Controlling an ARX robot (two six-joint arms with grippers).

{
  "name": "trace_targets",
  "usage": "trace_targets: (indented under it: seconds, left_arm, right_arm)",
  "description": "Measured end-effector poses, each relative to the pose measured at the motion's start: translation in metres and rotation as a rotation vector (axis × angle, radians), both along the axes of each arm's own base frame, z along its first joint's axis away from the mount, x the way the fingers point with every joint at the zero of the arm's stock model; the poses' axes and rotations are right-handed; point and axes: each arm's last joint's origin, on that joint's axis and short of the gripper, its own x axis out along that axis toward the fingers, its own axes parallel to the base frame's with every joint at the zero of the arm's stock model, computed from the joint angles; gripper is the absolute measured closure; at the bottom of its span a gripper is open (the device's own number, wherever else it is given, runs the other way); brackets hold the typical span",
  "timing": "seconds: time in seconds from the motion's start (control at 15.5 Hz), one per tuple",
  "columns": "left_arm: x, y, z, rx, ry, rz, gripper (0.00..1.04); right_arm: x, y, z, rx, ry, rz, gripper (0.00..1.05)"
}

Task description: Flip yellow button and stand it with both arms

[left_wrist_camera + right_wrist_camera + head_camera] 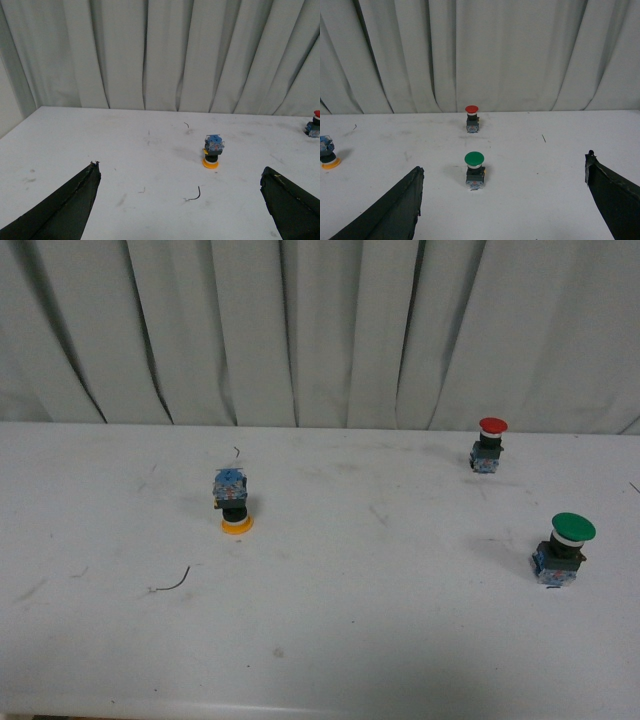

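Note:
The yellow button [234,504] stands upside down on the white table, its yellow-orange cap on the surface and its blue-grey contact block on top. It also shows in the left wrist view [211,151] and at the edge of the right wrist view [327,156]. Neither arm shows in the front view. My left gripper [180,172] is open and empty, well back from the button, its black fingers [75,200] spread wide. My right gripper [504,172] is open and empty, its fingers [400,200] wide apart, with the green button ahead between them.
A red-capped button [489,446] stands upright at the far right. A larger green-capped button [564,548] stands upright nearer on the right. A small bent wire [172,583] lies in front of the yellow button. A grey curtain hangs behind the table.

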Motion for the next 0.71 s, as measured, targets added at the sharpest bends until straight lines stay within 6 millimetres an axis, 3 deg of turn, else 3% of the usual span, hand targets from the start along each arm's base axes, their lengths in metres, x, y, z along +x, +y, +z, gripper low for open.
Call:
trace_targets:
  seconds: [0.71]
  left_arm:
    - [0.0,0.0,0.0,0.0,0.0,0.0,0.07]
  right_arm:
    - [0.0,0.0,0.0,0.0,0.0,0.0,0.07]
